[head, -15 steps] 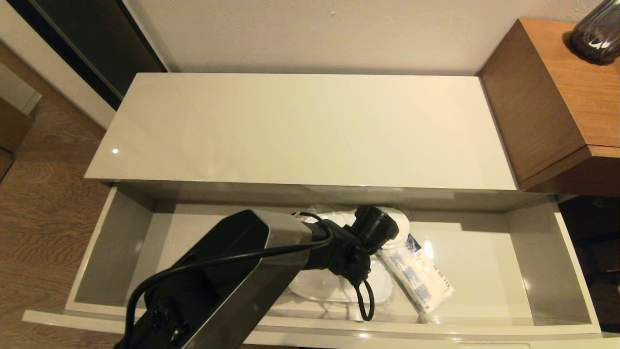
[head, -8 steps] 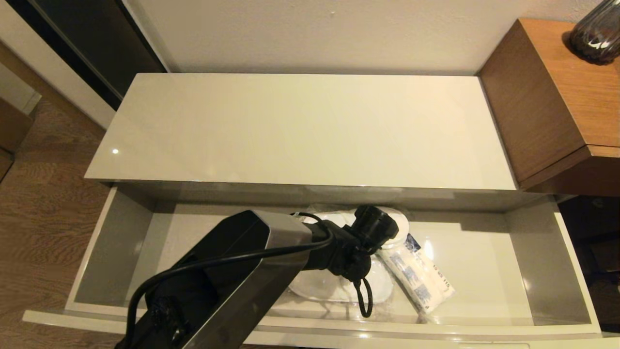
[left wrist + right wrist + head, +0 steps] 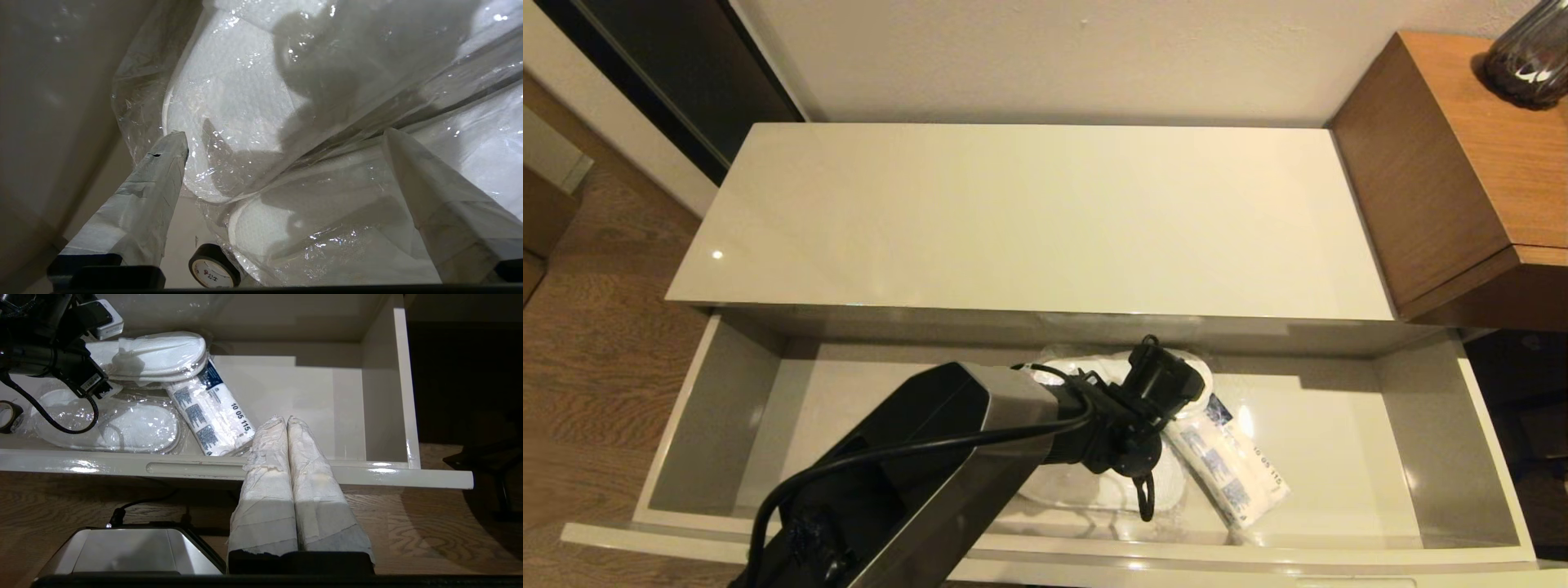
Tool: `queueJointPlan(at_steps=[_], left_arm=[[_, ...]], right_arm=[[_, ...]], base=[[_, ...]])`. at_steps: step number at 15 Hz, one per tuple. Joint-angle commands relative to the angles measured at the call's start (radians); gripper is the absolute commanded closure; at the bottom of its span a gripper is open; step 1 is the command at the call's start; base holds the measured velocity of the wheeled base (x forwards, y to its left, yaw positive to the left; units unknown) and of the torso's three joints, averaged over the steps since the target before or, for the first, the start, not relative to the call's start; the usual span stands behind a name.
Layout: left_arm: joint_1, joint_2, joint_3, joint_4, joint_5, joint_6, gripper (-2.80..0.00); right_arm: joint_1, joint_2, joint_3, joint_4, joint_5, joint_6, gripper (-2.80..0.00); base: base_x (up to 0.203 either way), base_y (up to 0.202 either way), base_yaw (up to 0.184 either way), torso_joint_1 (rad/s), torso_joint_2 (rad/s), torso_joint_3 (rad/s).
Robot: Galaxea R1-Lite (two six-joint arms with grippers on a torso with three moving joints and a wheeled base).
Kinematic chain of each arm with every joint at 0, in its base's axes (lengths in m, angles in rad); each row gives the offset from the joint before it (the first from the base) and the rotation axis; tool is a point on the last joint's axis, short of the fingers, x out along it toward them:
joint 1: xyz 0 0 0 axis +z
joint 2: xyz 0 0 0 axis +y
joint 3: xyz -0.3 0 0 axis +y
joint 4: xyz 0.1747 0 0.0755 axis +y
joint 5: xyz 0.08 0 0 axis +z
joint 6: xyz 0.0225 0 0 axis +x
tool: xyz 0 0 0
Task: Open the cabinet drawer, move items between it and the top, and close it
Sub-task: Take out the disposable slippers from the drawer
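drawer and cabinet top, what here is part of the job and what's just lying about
Job: cabinet drawer, open; wrapped slippers; white packet; cabinet top; left tool, open above the slippers.
Lying about: black tape roll; wooden desk; dark vase.

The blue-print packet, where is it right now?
In the head view the packet lies in the open cabinet drawer, right of centre, beside the wrapped slippers and just right of the open left gripper above them.
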Motion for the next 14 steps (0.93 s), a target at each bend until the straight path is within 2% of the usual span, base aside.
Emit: queueJointPlan(at_steps=[1, 3, 5, 9, 10, 12, 14], left_arm=[[-0.002, 0.002, 0.000, 0.000, 0.006, 0.011, -2.80], [-0.005, 0.004, 0.001, -0.008, 0.008, 0.075, -2.80], [-0.007, 0.005, 0.001, -0.013, 0.012, 0.102, -2.80], [-0.026, 0.011, 0.000, -0.011, 0.109, 0.108, -2.80], [-0.028, 0.013, -0.002, -0.015, 0.120, 0.145, -2.80], [-0.036, 0.021, -0.002, -0.016, 0.188, 0.174, -2.80], [-0.038, 0.022, -0.001, -0.016, 0.193, 0.192, -2.80]], right_arm=[[0.000, 0.000, 0.001, 0.000, 0.000, 0.000, 0.00], [0.000, 0.001, 0.000, 0.000, 0.000, 0.000, 0.00], [0.000, 0.000, 0.000, 0.000, 0.000, 0.000, 0.00], [0.000, 0.001, 0.000, 0.000, 0.000, 0.000, 0.00], [0.000, 0.001, 0.000, 0.000, 0.000, 0.000, 0.00], [0.000, 0.000, 0.000, 0.000, 0.000, 0.000, 0.00], [0.000, 0.000, 0.002, 0.000, 0.000, 0.000, 0.00]], base=[[0.000, 0.000, 0.000, 0.000, 0.00, 0.000], [0.000, 0.000, 0.000, 0.000, 0.00, 0.000], [0.000, 0.000, 0.000, 0.000, 0.00, 0.000], [0.000, 0.000, 0.000, 0.000, 0.00, 0.000], [0.000, 0.000, 0.000, 0.000, 0.00, 0.000], [0.000, 0.000, 0.000, 0.000, 0.00, 0.000], [0.000, 0.000, 0.000, 0.000, 0.00, 0.000]])
